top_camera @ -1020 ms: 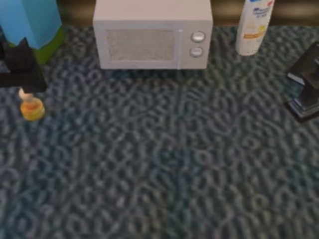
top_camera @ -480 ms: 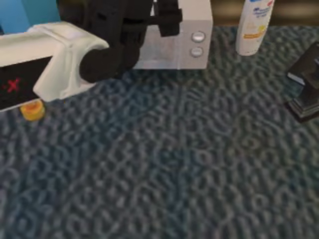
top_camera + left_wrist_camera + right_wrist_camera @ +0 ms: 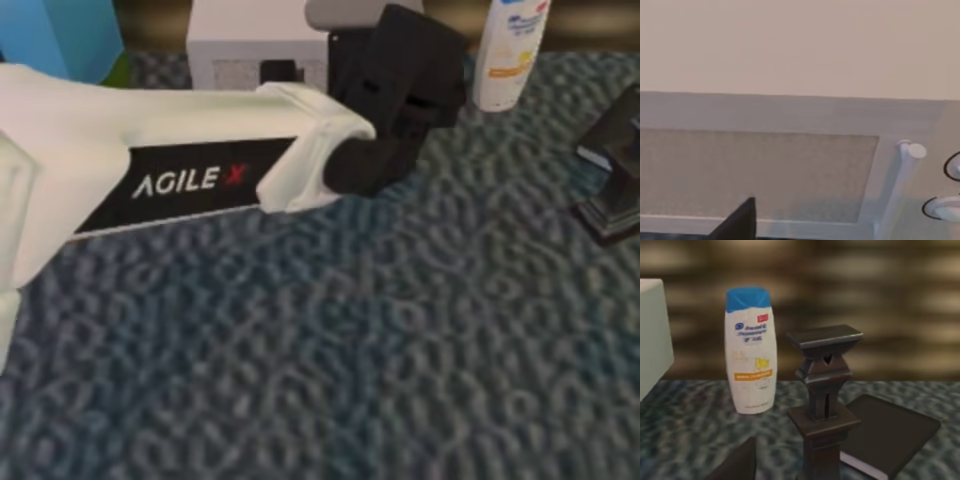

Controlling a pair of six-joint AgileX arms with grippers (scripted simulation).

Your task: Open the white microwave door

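The white microwave (image 3: 250, 40) sits at the surface's far edge, left of centre, front facing me. Its door (image 3: 760, 172) looks stiff and light; I judge the upright bar handle (image 3: 900, 190) beside the knobs the place to grip. My left tool (image 3: 400, 70) hovers before it; I cannot tell its spread. My right arm rests at the right edge.

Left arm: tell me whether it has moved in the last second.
Yes. The left arm has swung in from the table's left edge and now stretches across the microwave, its wrist over the knob side, toward the shampoo bottle.
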